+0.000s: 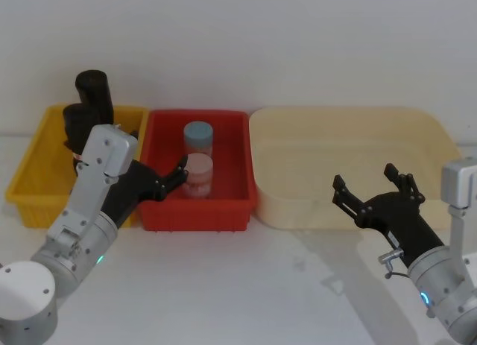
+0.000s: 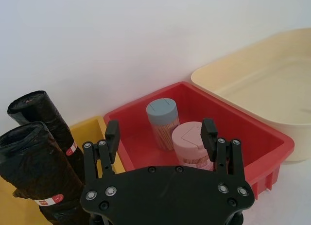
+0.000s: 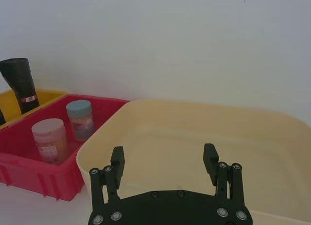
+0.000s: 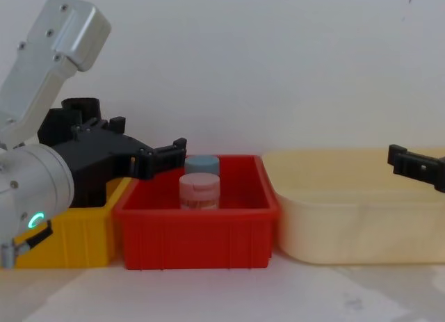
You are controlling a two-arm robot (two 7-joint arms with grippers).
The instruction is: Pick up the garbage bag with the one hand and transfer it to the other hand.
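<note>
- We see the left gripper (image 2: 161,131), the one with the green ring light, at the left of the head view. It sits over the seam between the yellow bin (image 1: 30,177) and the red bin (image 1: 223,211), with its fingers spread wide and pointing toward the red bin.
- The upper garbage bag (image 1: 93,92) and the lower garbage bag (image 1: 77,124) are black rolls standing on end in the yellow bin, at the upper left of the head view. They are just beside the left gripper; we cannot tell if it touches them.
- In the left wrist view a small white-and-red label (image 2: 50,200) bands the nearer roll.
- The red bin holds a blue-lidded jar (image 1: 198,135) and a pink-lidded jar (image 1: 198,173), both upright and close together.
- The right gripper (image 1: 365,177), with the blue ring light, is at the lower right of the head view. It hangs at the front wall of the cream bin (image 1: 313,211) with its fingers spread apart.
- All three bins stand side by side on the white worktop (image 1: 238,285).
</note>
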